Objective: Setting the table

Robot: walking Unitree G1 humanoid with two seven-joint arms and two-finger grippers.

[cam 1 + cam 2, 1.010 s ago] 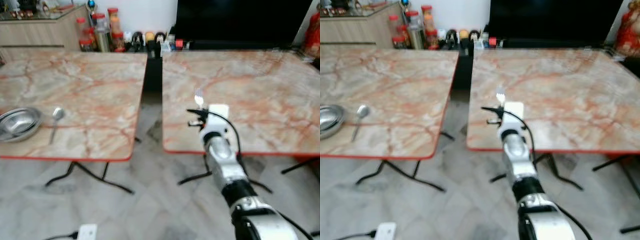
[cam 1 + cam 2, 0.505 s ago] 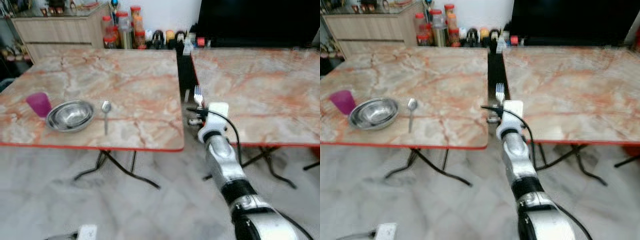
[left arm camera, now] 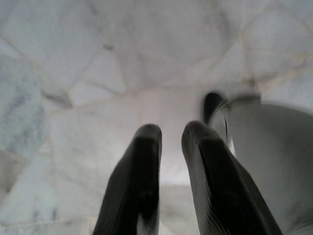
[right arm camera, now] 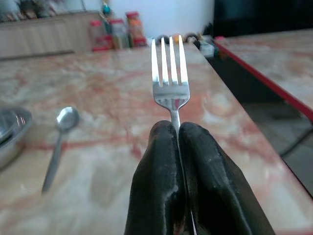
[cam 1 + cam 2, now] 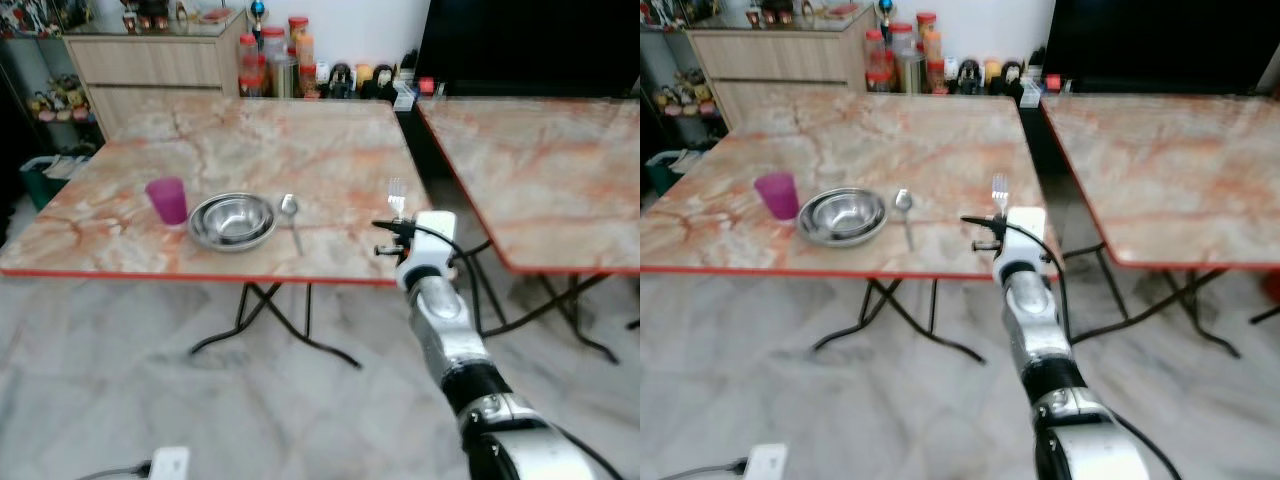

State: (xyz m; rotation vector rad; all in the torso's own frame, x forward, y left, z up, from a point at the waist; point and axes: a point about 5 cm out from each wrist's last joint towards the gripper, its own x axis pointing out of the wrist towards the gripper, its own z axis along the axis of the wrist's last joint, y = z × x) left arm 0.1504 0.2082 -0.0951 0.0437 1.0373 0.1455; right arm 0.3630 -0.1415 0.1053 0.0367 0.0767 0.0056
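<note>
Above the tabletop's (image 5: 330,150) near right corner, right gripper (image 4: 177,128) clamped on upright fork (image 4: 169,73), spoon (image 5: 291,213) and bowl (image 5: 233,220) to its left.

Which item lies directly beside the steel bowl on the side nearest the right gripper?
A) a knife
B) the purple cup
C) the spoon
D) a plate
C: the spoon lies just beside the steel bowl on the side toward the right gripper, which is shut on the fork; the purple cup stands on the bowl's far side.

Right arm (image 5: 445,330): silver segmented tube w/ black joint band, white wrist block, thin black cable looped alongside.
</note>
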